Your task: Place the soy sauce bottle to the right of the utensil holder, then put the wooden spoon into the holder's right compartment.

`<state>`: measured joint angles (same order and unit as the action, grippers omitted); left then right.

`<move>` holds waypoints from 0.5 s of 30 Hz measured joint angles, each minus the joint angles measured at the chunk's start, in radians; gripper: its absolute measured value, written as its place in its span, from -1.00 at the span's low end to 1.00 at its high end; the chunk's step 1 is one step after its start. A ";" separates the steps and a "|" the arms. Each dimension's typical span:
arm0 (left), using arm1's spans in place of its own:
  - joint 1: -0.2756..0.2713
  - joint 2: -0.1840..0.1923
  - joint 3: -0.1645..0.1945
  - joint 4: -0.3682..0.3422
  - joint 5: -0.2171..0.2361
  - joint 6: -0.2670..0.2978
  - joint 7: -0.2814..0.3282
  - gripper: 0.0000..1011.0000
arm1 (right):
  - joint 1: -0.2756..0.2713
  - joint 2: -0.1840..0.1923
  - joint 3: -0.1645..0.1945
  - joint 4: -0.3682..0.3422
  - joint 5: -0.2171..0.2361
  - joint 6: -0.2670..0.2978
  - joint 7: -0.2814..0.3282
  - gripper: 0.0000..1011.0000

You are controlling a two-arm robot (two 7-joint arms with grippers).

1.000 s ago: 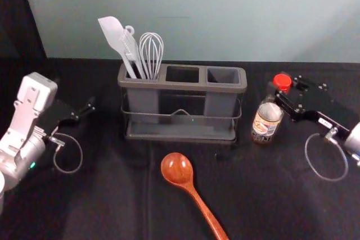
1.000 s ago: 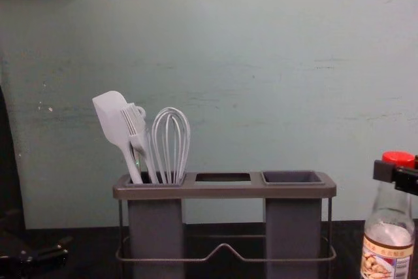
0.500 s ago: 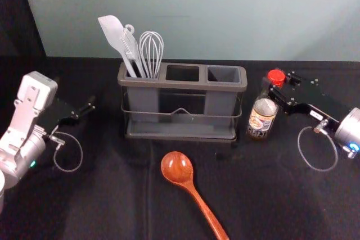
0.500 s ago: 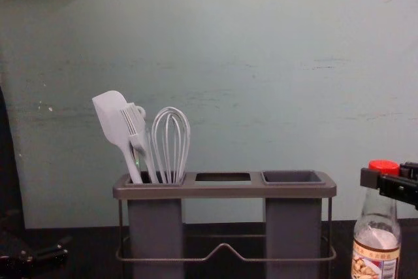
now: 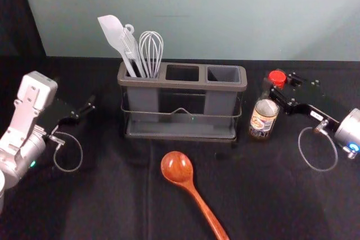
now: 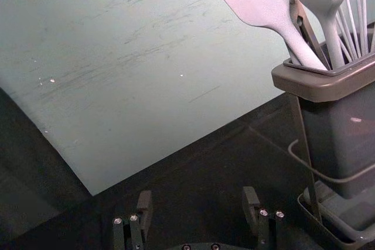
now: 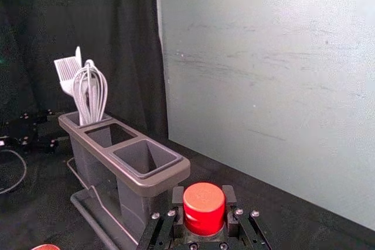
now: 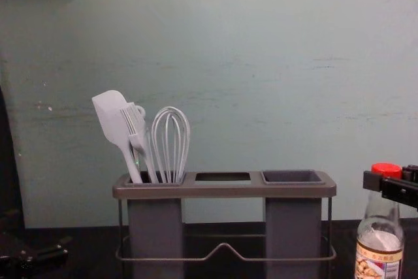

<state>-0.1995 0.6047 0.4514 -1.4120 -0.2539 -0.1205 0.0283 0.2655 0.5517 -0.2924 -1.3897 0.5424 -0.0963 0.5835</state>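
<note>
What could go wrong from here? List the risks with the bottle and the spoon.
The right gripper has the bottle near its top, so it could tip if let go before it stands flat. The bottle is close to the holder's right end; a swing to the left could bump it. The spoon lies in front of the holder, so carrying it to the right compartment might brush the bottle.

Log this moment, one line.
right gripper closed on soy sauce bottle, right of utensil holder; left gripper open, left of holder; right compartment empty; wooden spoon in front of holder
</note>
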 joint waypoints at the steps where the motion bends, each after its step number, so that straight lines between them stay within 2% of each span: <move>1: 0.000 0.000 0.000 0.000 0.000 0.000 0.000 0.99 | -0.001 0.000 0.002 -0.001 0.000 0.000 -0.001 -0.23; 15: 0.000 0.000 0.000 0.000 0.000 0.000 0.000 0.99 | -0.010 0.000 0.010 -0.005 0.000 0.004 -0.010 -0.23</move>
<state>-0.1996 0.6047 0.4514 -1.4120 -0.2539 -0.1205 0.0283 0.2551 0.5513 -0.2825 -1.3950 0.5423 -0.0927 0.5734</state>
